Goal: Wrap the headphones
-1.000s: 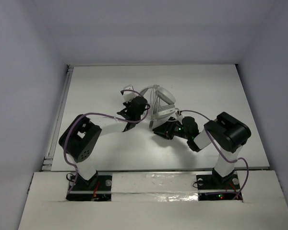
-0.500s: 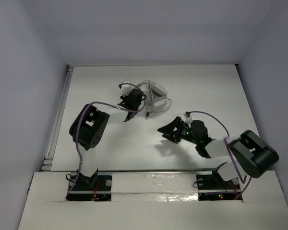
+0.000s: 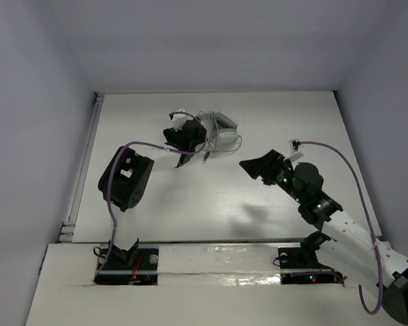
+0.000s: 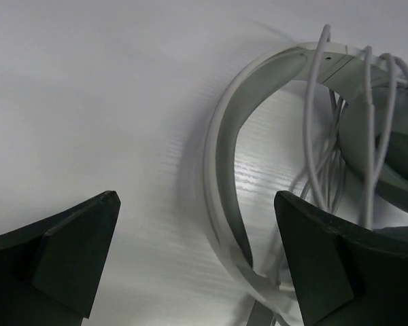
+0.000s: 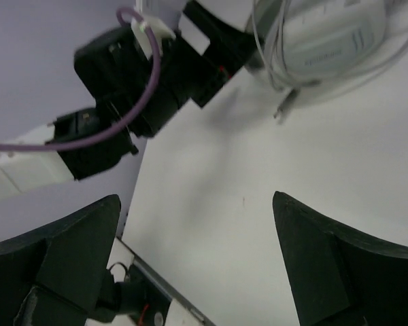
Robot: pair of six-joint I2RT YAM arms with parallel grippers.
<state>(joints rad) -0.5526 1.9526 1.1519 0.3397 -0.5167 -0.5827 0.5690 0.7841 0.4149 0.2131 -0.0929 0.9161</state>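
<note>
I have the headphones [image 3: 219, 133] lying on the far middle of the table [image 3: 306, 122], folded into a compact bundle, with the thin grey cord [image 4: 313, 136] looped several times across the white headband [image 4: 221, 170] and round an ear cup [image 5: 326, 41]. The left gripper [image 3: 194, 151] sits right at the bundle with its jaws spread. In its wrist view the headband curves through the gap, closer to the right-hand finger, and nothing is pinched. I take that as the gripper having just let go of the headphones. The right gripper [image 3: 248, 165] is also spread and empty. It hangs above bare table, well apart from the bundle and aimed at it, which gives me a clear look at the wraps. The cord's plug [image 5: 285, 105] lies loose on the table just beside the ear cup, so I judge the winding mostly done, with only that tail left to tuck in.
</note>
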